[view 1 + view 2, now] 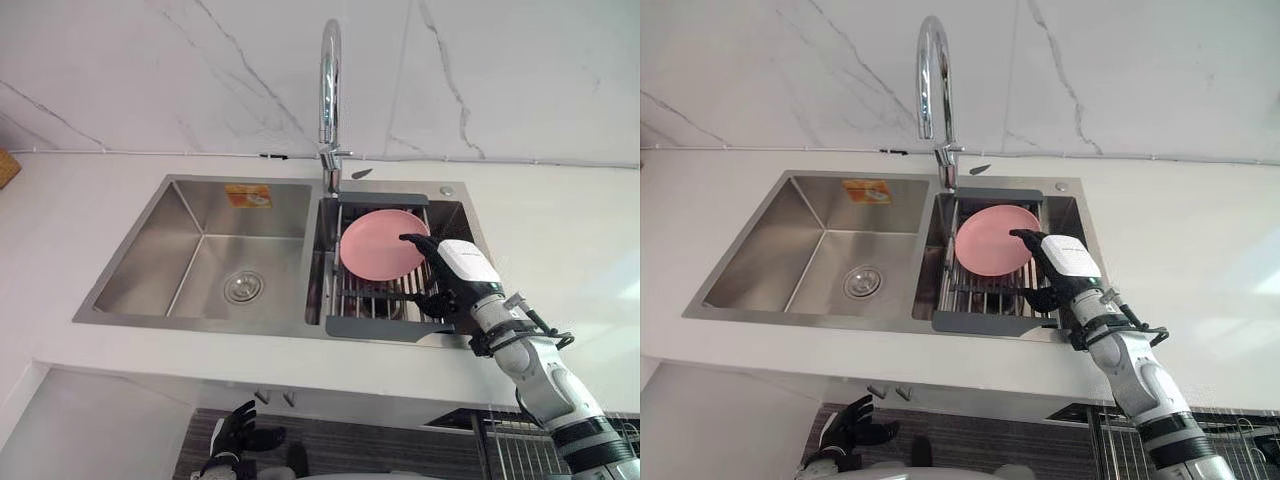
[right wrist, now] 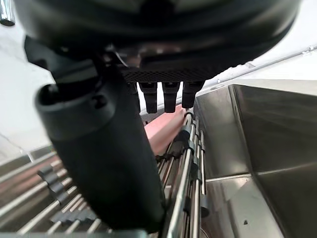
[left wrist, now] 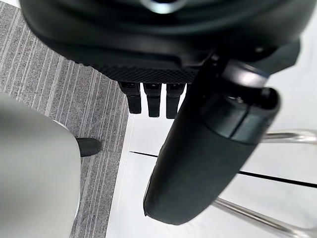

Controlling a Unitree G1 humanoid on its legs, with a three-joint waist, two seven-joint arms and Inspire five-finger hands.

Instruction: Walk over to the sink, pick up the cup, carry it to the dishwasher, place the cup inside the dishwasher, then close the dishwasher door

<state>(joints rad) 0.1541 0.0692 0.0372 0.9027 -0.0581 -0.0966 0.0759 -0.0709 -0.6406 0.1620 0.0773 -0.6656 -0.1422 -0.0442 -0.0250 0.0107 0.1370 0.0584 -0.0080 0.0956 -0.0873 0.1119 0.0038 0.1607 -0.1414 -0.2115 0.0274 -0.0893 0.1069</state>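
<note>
Steel sink [image 1: 150, 250] sits in the white bench [image 1: 570, 250] right in front of the robot, so the walk over seems done. Low at the left, below the bench edge, the left robot hand [image 1: 238, 432] hangs idle, its fingers loosely spread and nothing in it. The sink's left basin shows its drain [image 1: 243, 287]. The faucet [image 1: 330, 90] rises behind the divider between the basins. The right basin carries a grey drying rack [image 1: 380, 326], and a pink plate [image 1: 375, 245] leans in it. The right robot hand [image 1: 465, 265] reaches over the rack from the right, spread and uncurled, with one fingertip at the plate's right edge. Whether it touches, I cannot tell. It grips nothing. I cannot make out a cup, and the plate is the one dish by that hand. By my reading the pick-up is only being set up. Carrying, placing in the dishwasher and closing its door are all left.
</note>
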